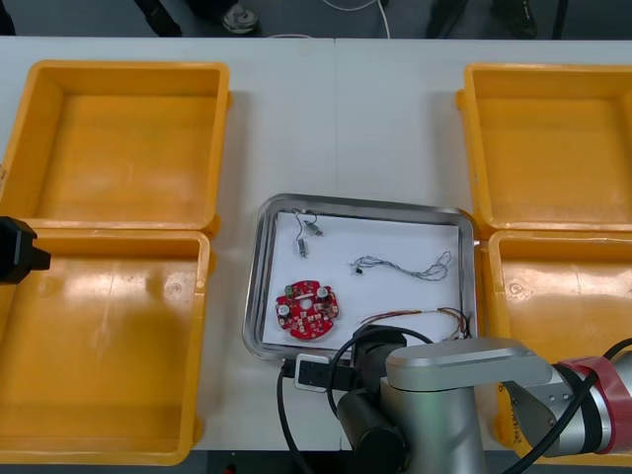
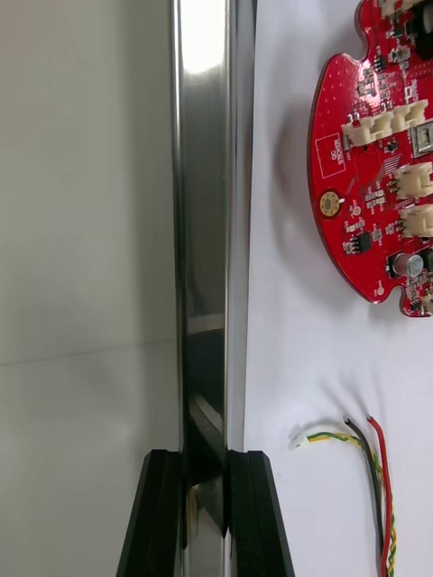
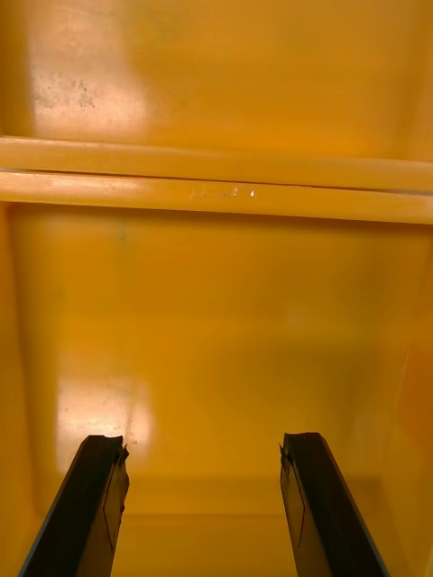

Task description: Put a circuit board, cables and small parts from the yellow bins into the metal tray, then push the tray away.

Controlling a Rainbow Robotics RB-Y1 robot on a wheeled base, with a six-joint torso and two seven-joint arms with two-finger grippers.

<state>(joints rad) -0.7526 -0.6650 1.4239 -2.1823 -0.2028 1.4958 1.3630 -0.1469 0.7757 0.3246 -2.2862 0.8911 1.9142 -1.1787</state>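
Observation:
The metal tray, white inside, lies mid-table between the yellow bins. In it are a round red circuit board, a red and yellow cable, a thin black cable and two small metal parts. My right arm reaches over the tray's near edge. In the right wrist view, my right gripper is shut on the tray's shiny rim, with the board and the cable just inside. My left gripper hangs open over a bin floor.
Two yellow bins stand at the left and two at the right, all bare inside. Bare table stretches beyond the tray to the far edge. The left arm's black end shows at the left edge.

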